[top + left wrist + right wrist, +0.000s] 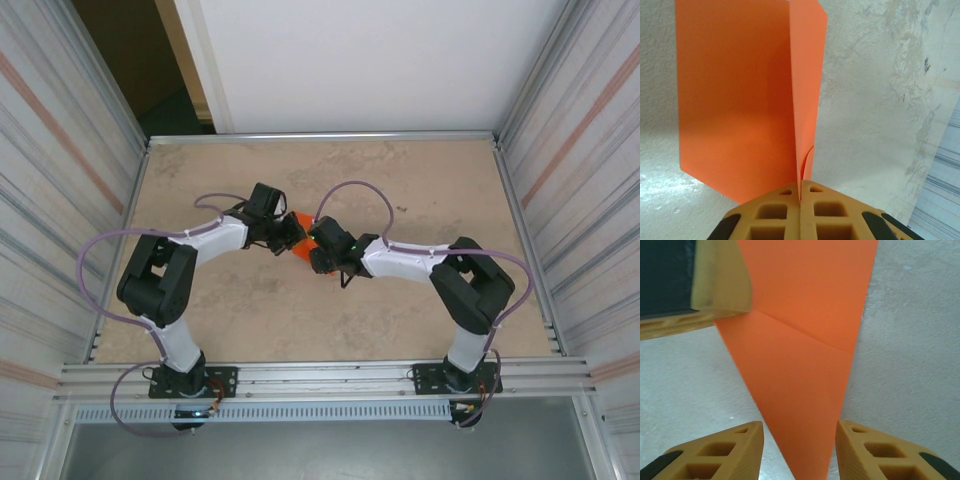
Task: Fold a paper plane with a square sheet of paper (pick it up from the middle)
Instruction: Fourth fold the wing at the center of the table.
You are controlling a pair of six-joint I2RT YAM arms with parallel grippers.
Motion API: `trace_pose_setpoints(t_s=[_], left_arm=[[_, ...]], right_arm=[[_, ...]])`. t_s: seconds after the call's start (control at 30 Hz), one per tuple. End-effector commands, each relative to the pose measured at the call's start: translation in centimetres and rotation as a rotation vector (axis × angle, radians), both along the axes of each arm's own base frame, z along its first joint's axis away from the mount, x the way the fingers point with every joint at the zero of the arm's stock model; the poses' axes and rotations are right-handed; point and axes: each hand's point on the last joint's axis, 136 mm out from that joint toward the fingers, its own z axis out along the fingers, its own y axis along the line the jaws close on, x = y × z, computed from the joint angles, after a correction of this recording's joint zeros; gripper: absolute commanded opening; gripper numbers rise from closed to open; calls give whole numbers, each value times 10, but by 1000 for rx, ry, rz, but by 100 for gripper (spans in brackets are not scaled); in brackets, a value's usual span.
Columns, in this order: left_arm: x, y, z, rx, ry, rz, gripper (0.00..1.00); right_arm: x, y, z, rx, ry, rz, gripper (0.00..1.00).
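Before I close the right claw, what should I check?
1. Left claw shut on the paper: ok.
2. Right claw open: ok.
3. Paper's point sits inside the right claw: ok.
4. Crease runs cleanly across the paper, no tear visible: ok.
5. Paper clear of the table: cannot tell.

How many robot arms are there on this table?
2. The left arm is bolted at the near edge on the left, the right arm on the right; both reach to the orange paper at the table's middle. None looks hidden.
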Motion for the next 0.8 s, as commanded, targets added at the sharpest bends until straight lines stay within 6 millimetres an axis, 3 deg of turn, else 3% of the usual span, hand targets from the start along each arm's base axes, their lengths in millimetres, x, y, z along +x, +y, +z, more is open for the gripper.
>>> trace_pose_setpoints(t_s=[0.0,0.77], left_arm=[[3,1,7,9,2,22,2],[5,-1,9,7,8,18,7]], right_arm=[[8,4,1,-24,-29,7,37],[8,1,-13,-86,-27,19,20]])
